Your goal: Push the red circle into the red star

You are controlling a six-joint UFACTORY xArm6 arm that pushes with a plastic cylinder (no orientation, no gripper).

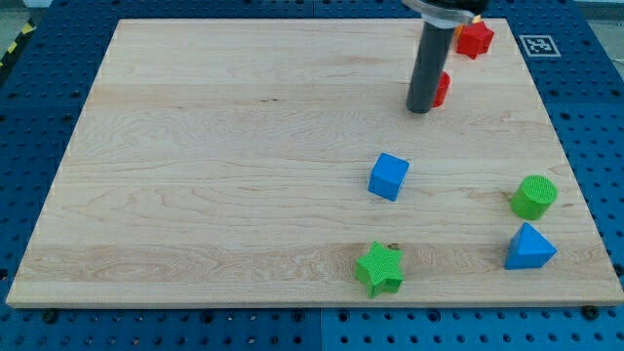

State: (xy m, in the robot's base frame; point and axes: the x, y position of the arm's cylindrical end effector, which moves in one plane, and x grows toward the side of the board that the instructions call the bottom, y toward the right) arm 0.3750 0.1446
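Observation:
The red star (475, 39) lies near the view's top right corner of the wooden board (195, 175). The red circle (442, 89) lies below and left of it, mostly hidden behind my dark rod; only its right edge shows. My tip (420, 109) rests on the board right against the red circle's left side, at its lower left. A small gap separates the red circle from the red star.
A blue cube (388, 176) lies below the tip near the board's middle right. A green circle (534, 197) and a blue triangle (528, 248) lie at the right edge. A green star (379, 270) lies near the bottom edge.

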